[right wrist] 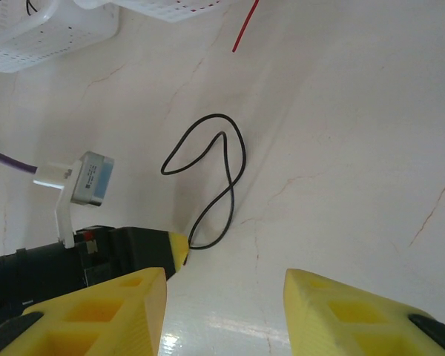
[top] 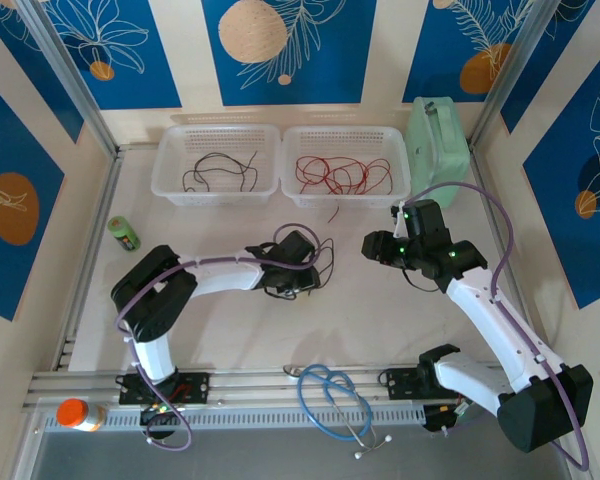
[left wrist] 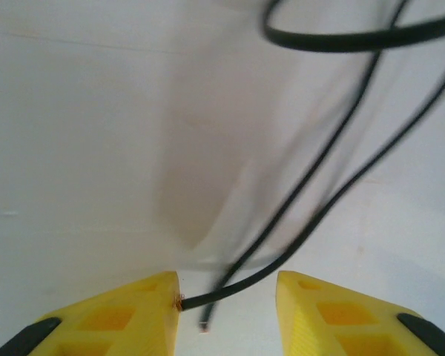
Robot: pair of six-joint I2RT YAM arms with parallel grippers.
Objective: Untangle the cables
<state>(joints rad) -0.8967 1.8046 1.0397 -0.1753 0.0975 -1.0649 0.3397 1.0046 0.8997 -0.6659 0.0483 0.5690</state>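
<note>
Left end effector (left wrist: 226, 295) is low over the counter (top: 230, 330), yellow fingers apart. A black cable (left wrist: 356, 44) runs down between them, its bare tip against the inner face of the left-hand finger. It is not pinched, since the other finger stands clear of it.

Right end effector (right wrist: 224, 285) hangs just across from it, jaws wide and nothing between them.

Along the back there are two white baskets side by side. The left basket (top: 165, 170) holds black cables (top: 220, 172) and the right basket (top: 345, 198) holds red cables (top: 342, 175). One loose red cable (top: 332, 212) lies on the counter just in front of the right basket. A pale green container (top: 438, 140) stands beside that basket. A small green can (top: 124, 233) lies off to the left, well apart from the action. At the near edge a blue stethoscope (top: 330, 395) sits curled between the two arm bases, and an orange-capped item (top: 73, 413) sits at the near left corner. The counter between the two end effectors is bare, with the loose black cable looping around the left one.

The overhead view gives the layout, but the left fingers are lost under the wrist there. The left wrist camera shows the cable tip touching that finger. The right wrist camera shows the whole loop, ending at the left arm's yellow fingertip.
</note>
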